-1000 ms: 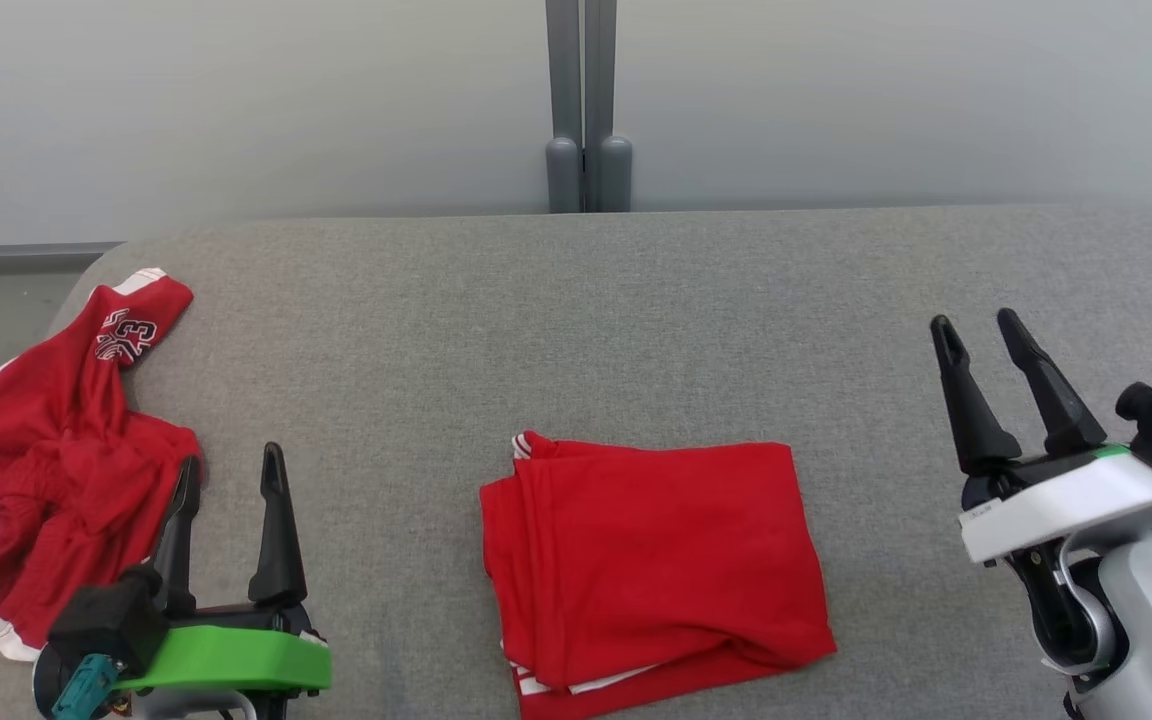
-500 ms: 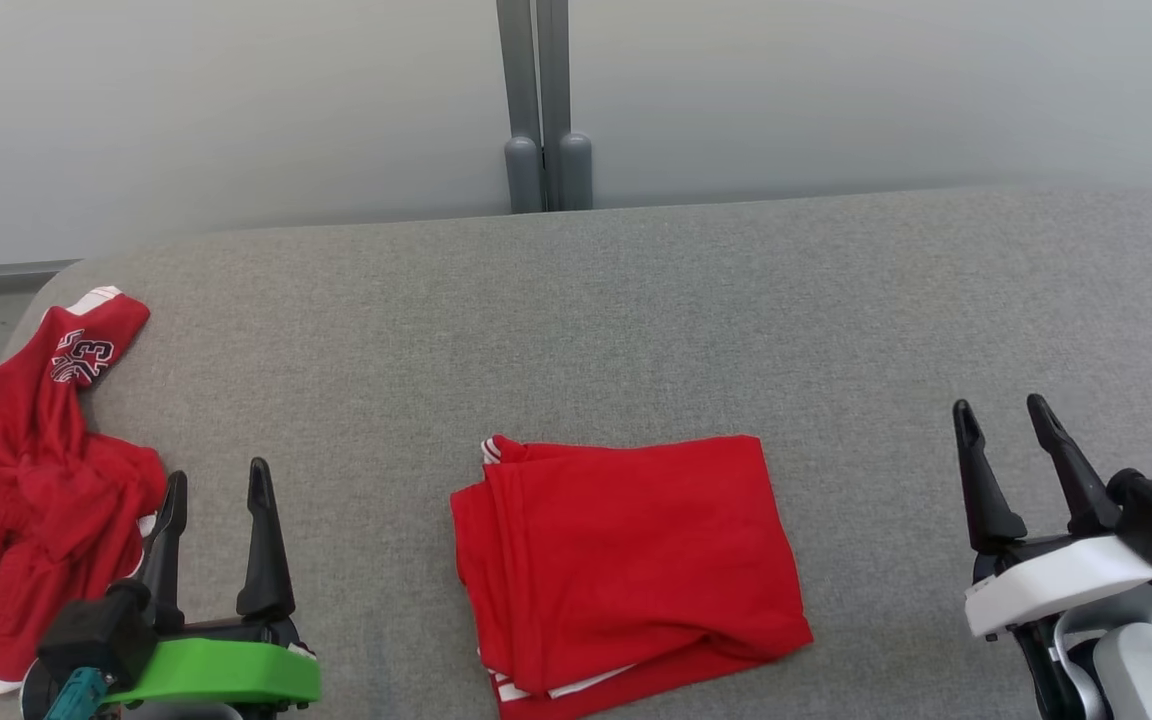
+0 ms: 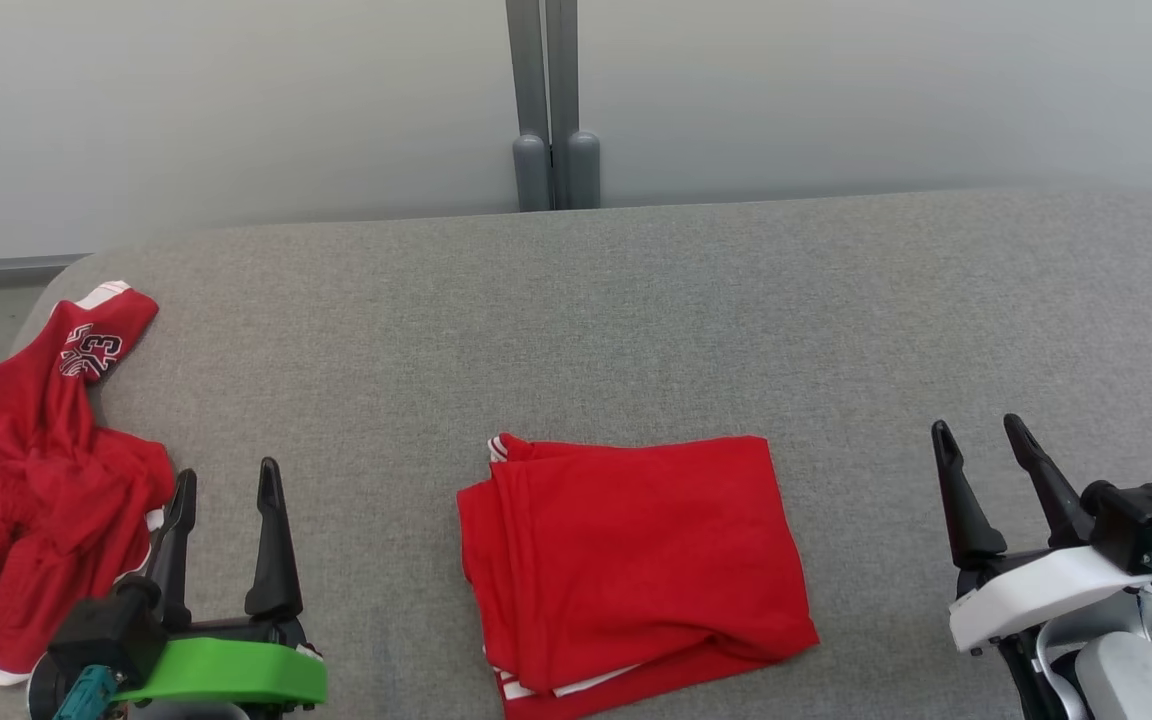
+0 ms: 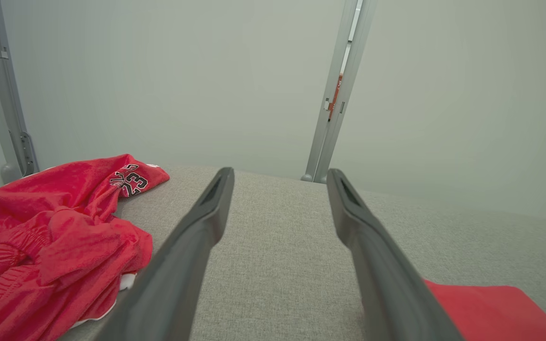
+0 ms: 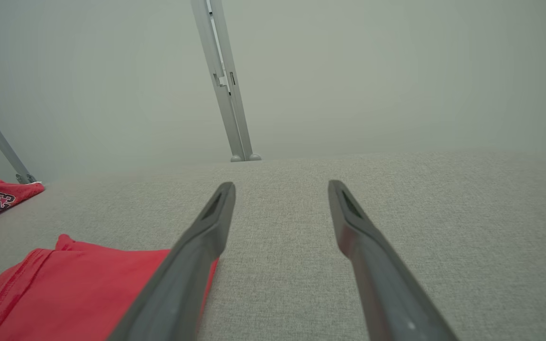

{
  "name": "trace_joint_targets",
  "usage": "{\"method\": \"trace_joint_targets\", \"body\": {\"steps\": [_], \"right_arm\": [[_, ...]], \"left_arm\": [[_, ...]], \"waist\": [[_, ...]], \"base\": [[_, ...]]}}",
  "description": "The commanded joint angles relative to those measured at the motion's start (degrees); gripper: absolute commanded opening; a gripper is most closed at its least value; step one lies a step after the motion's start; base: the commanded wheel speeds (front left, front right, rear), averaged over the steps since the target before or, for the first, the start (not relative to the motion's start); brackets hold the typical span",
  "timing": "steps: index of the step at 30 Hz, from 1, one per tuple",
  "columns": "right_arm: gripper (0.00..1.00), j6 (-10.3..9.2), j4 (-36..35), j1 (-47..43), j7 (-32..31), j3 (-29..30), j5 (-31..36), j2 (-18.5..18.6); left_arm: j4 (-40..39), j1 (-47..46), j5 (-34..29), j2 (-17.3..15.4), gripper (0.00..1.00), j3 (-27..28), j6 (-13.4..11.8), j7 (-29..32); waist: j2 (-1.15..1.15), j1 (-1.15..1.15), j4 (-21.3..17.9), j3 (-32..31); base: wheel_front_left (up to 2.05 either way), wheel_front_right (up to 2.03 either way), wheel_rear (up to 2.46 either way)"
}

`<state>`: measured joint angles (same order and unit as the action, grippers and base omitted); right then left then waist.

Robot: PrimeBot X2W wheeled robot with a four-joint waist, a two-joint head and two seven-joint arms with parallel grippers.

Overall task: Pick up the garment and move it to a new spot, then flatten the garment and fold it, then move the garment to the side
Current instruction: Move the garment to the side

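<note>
The right gripper (image 3: pixel 974 425) has been pulling back toward the robot since a second ago, and the camera has been shifting a bit too. Now this gripper is hanging over the gray cloth-covered surface (image 3: pixel 636 320), its fingers standing apart and holding nothing. The left gripper (image 3: pixel 227 470) is also standing wide and empty, just beside the crumpled red shorts (image 3: pixel 36 490). The folded red garment (image 3: pixel 636 570) is lying flat between both grippers.
</note>
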<state>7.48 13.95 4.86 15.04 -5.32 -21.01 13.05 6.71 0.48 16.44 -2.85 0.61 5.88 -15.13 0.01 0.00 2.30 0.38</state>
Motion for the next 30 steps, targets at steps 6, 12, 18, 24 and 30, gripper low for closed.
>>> {"method": "trace_joint_targets", "body": {"steps": [6, 12, 18, 24, 30], "right_arm": [[1.00, 0.03, 2.2, 2.6, -4.0, -4.0, -2.9, 0.4], [1.00, 0.03, 7.7, 7.1, -14.8, -8.3, -7.9, -0.5], [1.00, 0.03, 14.5, 9.8, -23.1, -8.3, -12.1, -1.3], [1.00, 0.03, 20.1, 9.7, -30.2, -7.6, -15.2, -1.9], [0.67, 0.03, 20.1, 9.3, -32.1, -8.1, -18.5, -3.0]], "left_arm": [[0.3, -0.8, -0.8, -0.1, 1.00, -0.3, 0.2, 0.0], [0.5, -1.4, -0.2, -0.1, 1.00, -1.1, 0.1, 0.0], [0.9, -1.7, 0.6, -0.1, 1.00, -1.9, -0.1, 0.0], [0.7, -2.1, 1.0, -0.1, 1.00, -2.2, -0.2, 0.0], [0.6, -2.2, 0.9, -0.1, 1.00, -2.3, -0.3, 0.0]], "waist": [[-0.01, 0.00, 1.1, 0.2], [-0.01, 0.00, 3.9, 0.6], [-0.01, 0.00, 7.3, 1.3], [-0.01, 0.00, 9.7, 2.0], [-0.01, 0.00, 10.3, 2.4]], "base": [[0.00, 0.00, 0.00], [0.00, 0.00, 0.00], [0.00, 0.00, 0.00], [0.00, 0.00, 0.00], [0.00, 0.00, 0.00]]}}
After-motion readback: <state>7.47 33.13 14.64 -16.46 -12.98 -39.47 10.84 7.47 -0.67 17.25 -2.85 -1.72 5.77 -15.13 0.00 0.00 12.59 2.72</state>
